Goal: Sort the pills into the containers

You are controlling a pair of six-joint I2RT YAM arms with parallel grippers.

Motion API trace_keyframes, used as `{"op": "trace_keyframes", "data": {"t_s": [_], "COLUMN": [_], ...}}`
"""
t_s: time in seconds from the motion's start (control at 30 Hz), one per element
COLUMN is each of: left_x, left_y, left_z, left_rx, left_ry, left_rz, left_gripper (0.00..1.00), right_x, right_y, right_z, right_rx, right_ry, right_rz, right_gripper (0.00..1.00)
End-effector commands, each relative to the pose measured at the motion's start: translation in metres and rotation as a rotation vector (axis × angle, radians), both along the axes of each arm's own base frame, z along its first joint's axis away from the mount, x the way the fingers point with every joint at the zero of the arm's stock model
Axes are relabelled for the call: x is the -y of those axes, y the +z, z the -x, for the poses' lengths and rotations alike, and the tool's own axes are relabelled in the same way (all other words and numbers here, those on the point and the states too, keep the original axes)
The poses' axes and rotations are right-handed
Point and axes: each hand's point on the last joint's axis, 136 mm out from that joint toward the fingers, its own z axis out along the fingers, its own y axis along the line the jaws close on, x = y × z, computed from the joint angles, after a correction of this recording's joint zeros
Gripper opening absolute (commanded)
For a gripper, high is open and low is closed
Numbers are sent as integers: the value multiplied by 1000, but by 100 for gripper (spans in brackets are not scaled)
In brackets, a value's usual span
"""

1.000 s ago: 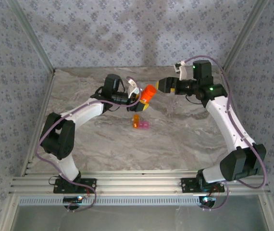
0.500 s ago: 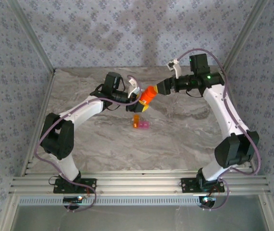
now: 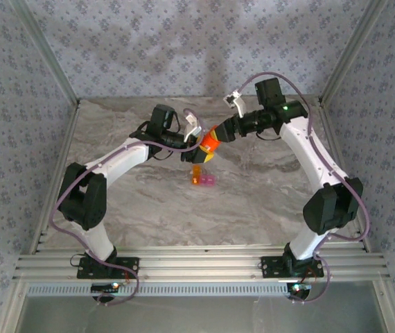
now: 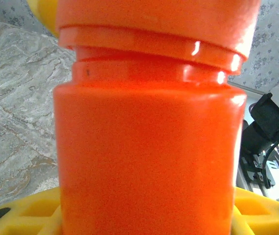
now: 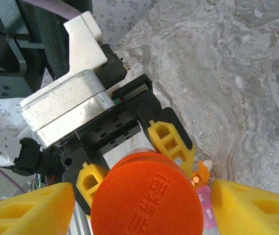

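Top external view: the bottle is held above the table by the left gripper, clamped on its body, with the containers lying on the table close by, apart from both arms, while the right gripper is set astride the cap, jaws parted and a slim gap seen on each side. If the cap is twisted before it is squarely gripped, the bottle could be wrenched from that grip and pills spilled wide of the containers. A second ago the right gripper was already close beside the cap; bottle and containers are unmoved.
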Motion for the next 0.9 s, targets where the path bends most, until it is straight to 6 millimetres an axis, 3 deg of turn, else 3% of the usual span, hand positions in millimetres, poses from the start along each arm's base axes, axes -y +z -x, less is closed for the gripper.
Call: {"op": "trace_keyframes", "data": {"t_s": [0.0,0.13,0.27,0.53,0.87], "left_x": [-1,-1,0,3,6], "left_y": [28,29,31,37,33], "left_z": [6,7,5,-4,-13], "left_rx": [64,67,75,103,104], "left_ry": [-42,-44,-43,-23,-20], "left_rz": [52,54,60,77,81], "left_gripper": [0,0,0,0,0], "right_x": [-3,-4,-3,-3,-26], "right_y": [1,-3,-10,-26,-44], "right_z": [-2,-3,-8,-35,-28], "right_rx": [0,-21,-69,-274,-406], "right_ry": [6,0,-43,-252,-347], "right_rz": [12,13,3,-103,-81], "right_gripper": [66,47,39,34,34]}}
